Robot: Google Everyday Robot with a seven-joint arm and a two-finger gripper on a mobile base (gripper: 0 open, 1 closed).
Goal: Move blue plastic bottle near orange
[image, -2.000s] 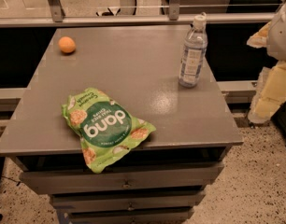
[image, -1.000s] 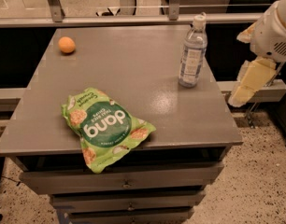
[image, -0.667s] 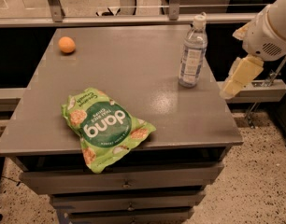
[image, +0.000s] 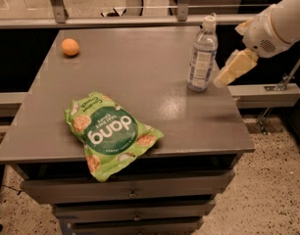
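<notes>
**Tabletop scene, read from left to right.** At the far left corner of the grey table point(image: 140, 67) we see the orange point(image: 70, 47), a small round fruit lying alone. Nearer the front edge, left of centre, lies a green snack bag point(image: 111, 133). Its brand name "dang" is in large white letters that appear upside down from this camera, and its lower end overhangs the table's front edge. The smaller print on the bag is too small for us to read.

Toward the right rear of the tabletop stands the blue plastic bottle point(image: 203, 53). It is upright, with its long axis vertical and its white cap pointing up. Its pale label carries writing we cannot read. The bottle is well apart from the orange, across the width of the table.

Just right of the bottle's lower half is the cream-coloured gripper point(image: 233, 68), reaching in at a downward slant from the white arm point(image: 282, 18). The bottle stands beside the gripper, not within it, and the gripper is fully open.
</notes>
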